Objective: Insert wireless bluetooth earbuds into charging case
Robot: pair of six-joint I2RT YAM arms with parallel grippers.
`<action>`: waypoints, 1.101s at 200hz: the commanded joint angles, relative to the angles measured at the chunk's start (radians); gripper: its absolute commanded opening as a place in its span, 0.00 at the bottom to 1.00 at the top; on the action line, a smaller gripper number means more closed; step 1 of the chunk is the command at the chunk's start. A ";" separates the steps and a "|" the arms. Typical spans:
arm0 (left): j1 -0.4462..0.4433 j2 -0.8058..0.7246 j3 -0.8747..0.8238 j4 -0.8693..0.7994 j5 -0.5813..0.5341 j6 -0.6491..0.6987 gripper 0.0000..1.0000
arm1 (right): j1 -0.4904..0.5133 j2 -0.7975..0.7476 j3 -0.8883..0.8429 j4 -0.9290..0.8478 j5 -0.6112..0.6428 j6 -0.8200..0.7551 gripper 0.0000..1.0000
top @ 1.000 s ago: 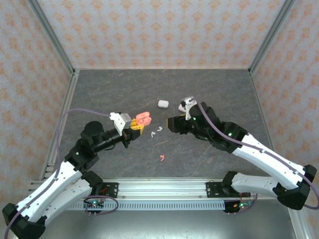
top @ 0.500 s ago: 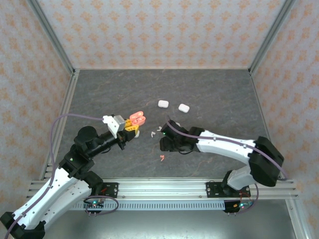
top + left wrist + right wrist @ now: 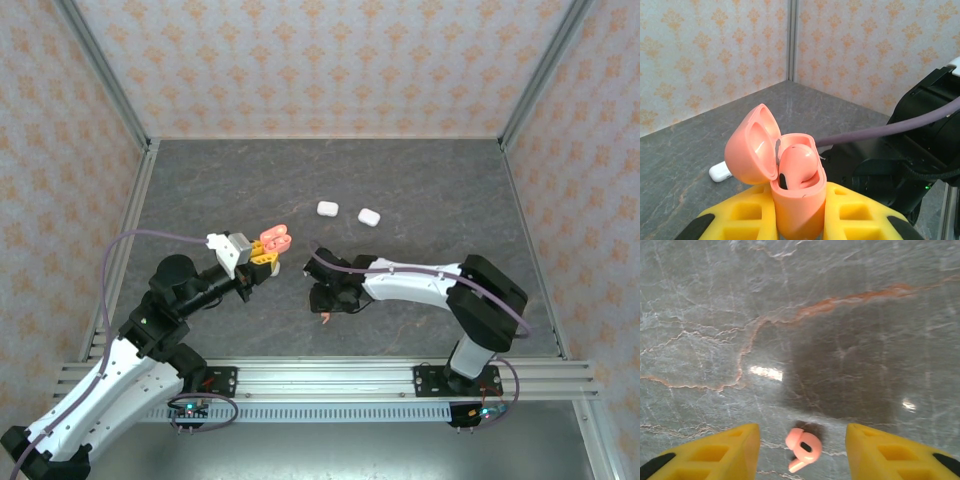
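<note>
Our right gripper [image 3: 801, 430] hangs low over the table [image 3: 420, 180] with its yellow fingers [image 3: 735, 447] spread apart, gripping nothing. The pink earbud [image 3: 802, 449] lies on the stone surface between the two fingers, clear of both, its stem pointing toward 7 o'clock in the wrist view. From above, we see that earbud [image 3: 325, 318] just at 6 o'clock of the right gripper [image 3: 326, 297].

Our left gripper [image 3: 797, 217] is clenched on the pink case [image 3: 797, 200], holding it upright with the lid swung open toward 10 o'clock. Another earbud [image 3: 797, 162] of the same pink sits in one well of that case. In the top view the left gripper [image 3: 266, 253] and its case [image 3: 275, 238] sit at 10 o'clock of the right gripper, near it but apart.

Two white cases [image 3: 327, 208] [image 3: 369, 215] rest closed on the table, at 12 and 1 o'clock of the right gripper.
</note>
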State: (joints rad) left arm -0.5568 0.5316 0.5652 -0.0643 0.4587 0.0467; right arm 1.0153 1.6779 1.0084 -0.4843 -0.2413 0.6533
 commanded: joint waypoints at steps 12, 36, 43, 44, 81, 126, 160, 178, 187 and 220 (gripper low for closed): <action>-0.009 -0.013 -0.002 -0.014 -0.024 0.019 0.00 | 0.021 0.040 0.054 -0.043 -0.006 -0.009 0.47; -0.009 -0.013 -0.001 -0.016 -0.025 0.019 0.00 | 0.022 0.050 0.060 -0.064 -0.005 -0.014 0.47; -0.009 -0.013 -0.001 -0.015 -0.026 0.021 0.00 | 0.022 0.054 0.062 -0.070 -0.004 -0.014 0.47; -0.009 -0.013 -0.001 -0.016 -0.026 0.020 0.00 | 0.022 0.054 0.062 -0.071 -0.004 -0.014 0.47; -0.009 -0.013 -0.001 -0.015 -0.027 0.022 0.00 | 0.023 0.077 0.074 -0.096 -0.001 -0.026 0.46; -0.009 -0.013 0.000 -0.015 -0.028 0.022 0.00 | 0.023 0.102 0.076 -0.086 -0.026 -0.031 0.37; -0.009 -0.012 0.000 -0.016 -0.028 0.021 0.00 | 0.023 0.092 0.081 -0.098 -0.024 -0.041 0.29; -0.009 -0.012 0.000 -0.017 -0.029 0.022 0.00 | 0.023 0.082 0.085 -0.116 -0.012 -0.049 0.27; -0.009 -0.011 0.001 -0.017 -0.029 0.021 0.00 | 0.023 0.076 0.085 -0.122 -0.004 -0.054 0.27; -0.009 -0.010 0.000 -0.016 -0.027 0.018 0.00 | 0.023 0.059 0.085 -0.135 0.019 -0.069 0.25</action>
State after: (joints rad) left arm -0.5568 0.5316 0.5652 -0.0647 0.4511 0.0540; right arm 1.0336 1.7626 1.0706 -0.5716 -0.2607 0.6064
